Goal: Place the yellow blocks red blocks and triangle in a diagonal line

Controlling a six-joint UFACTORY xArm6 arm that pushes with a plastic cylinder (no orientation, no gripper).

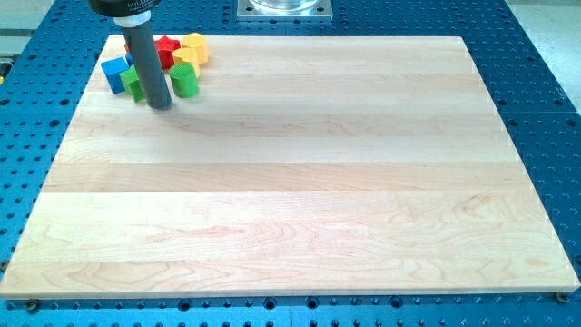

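Note:
Several small blocks are bunched at the board's top left corner. A yellow block (193, 49) lies at the cluster's top right, with a red block (165, 48) just left of it. A green round block (184, 81) sits below them. A blue block (115, 73) is at the cluster's left, and a second green block (134, 84) lies beside it, partly hidden by the rod. My tip (161, 107) rests on the board just below the cluster, between the two green blocks. I cannot make out a triangle; the rod hides part of the cluster.
The pale wooden board (300, 182) lies on a blue perforated table (545, 109). A metal mount (284, 9) sits at the view's top centre beyond the board's edge.

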